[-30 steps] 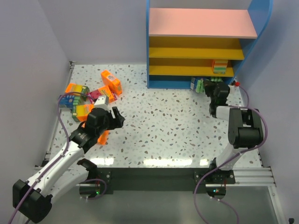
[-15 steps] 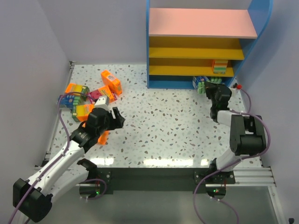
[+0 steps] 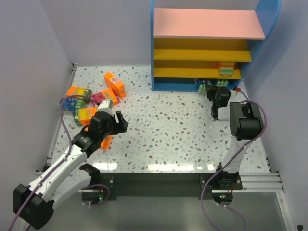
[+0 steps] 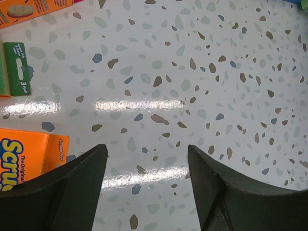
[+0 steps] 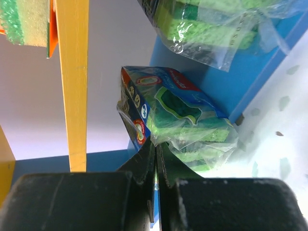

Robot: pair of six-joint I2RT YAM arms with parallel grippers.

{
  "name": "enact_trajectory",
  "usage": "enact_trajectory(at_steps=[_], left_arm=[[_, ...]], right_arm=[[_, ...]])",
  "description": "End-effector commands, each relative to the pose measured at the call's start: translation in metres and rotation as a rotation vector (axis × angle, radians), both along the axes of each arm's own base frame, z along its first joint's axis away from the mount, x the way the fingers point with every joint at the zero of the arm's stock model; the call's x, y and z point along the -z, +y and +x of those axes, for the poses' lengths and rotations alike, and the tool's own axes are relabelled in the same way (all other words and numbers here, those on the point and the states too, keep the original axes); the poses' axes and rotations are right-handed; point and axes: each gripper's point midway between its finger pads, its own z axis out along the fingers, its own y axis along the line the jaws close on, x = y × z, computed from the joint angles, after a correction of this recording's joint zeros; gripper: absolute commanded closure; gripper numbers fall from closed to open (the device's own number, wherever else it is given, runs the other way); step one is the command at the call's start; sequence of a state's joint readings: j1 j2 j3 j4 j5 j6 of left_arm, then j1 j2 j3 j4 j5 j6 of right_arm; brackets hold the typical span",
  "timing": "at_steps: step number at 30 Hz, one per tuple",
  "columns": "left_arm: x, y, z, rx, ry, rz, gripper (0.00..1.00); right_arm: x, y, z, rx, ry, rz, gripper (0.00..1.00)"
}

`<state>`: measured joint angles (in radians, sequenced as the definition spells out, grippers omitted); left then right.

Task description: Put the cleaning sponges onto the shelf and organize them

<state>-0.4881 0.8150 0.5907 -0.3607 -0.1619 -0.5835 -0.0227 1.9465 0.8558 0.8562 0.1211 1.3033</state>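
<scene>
Terrazzo-like surface (image 4: pixel 192 72) lies under the released left hand (image 4: pixel 147 150). The boxy orange sponge pack (image 4: pixel 29 156) lies flat just left of this hand, which is the nearer one. The right hand (image 5: pixel 156 149) is clenched on the crinkly film of the blue-green sponge pack (image 5: pixel 178 120), directly ahead at the foot of the shelf (image 3: pixel 173 87).

Left arm (image 3: pixel 65 163): white tubular links, black joint housings. Right arm (image 3: pixel 237 150): same build, one large black cylindrical joint housing. Left gripper (image 3: pixel 120 120) and right gripper (image 3: pixel 215 91): black bodies. Fingers (image 4: pixel 67 192): matte black, wedge-shaped, plain faces, no markings visible. Purple cable (image 3: pixel 61 126) ran along each arm in loose loops. Base mounts (image 3: pixel 96 190) were black, each with green indicator lamp (image 3: pixel 99 198) lit.
</scene>
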Motion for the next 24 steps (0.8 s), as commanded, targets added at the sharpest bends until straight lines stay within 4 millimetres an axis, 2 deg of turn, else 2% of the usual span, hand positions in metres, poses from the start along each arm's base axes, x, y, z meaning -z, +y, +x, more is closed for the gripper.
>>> enact_trajectory(at_steps=[1,8,13,14,17,18,19,20,24], left_arm=[[-0.013,0.002,0.004,-0.013,-0.031,-0.003,0.27],[-0.011,0.004,0.006,-0.021,-0.027,0.015,0.27],[-0.012,0.006,0.008,-0.033,-0.030,0.024,0.27],[-0.013,0.007,0.008,-0.035,-0.031,0.026,0.27],[-0.013,0.007,0.007,-0.039,-0.031,0.026,0.27],[-0.013,0.007,0.008,-0.039,-0.032,0.025,0.27],[-0.012,0.007,0.007,-0.040,-0.027,0.027,0.27],[-0.011,0.007,0.007,-0.042,-0.024,0.026,0.27],[-0.013,0.008,0.008,-0.047,-0.030,0.024,0.26]], right_arm=[[-0.010,-0.006,0.014,0.058,-0.049,0.015,1.00],[0.001,-0.017,0.027,0.146,-0.025,0.048,1.00],[0.001,-0.022,0.040,0.172,-0.039,0.058,1.00],[0.000,-0.009,0.042,0.154,-0.044,0.064,1.00],[0.000,-0.008,0.048,0.158,-0.055,0.072,1.00],[-0.003,-0.009,0.051,0.157,-0.065,0.076,0.97],[0.000,-0.006,0.052,0.148,-0.062,0.079,0.87],[-0.005,-0.004,0.054,0.138,-0.084,0.083,0.83],[-0.010,-0.001,0.047,0.120,-0.116,0.088,0.62]])
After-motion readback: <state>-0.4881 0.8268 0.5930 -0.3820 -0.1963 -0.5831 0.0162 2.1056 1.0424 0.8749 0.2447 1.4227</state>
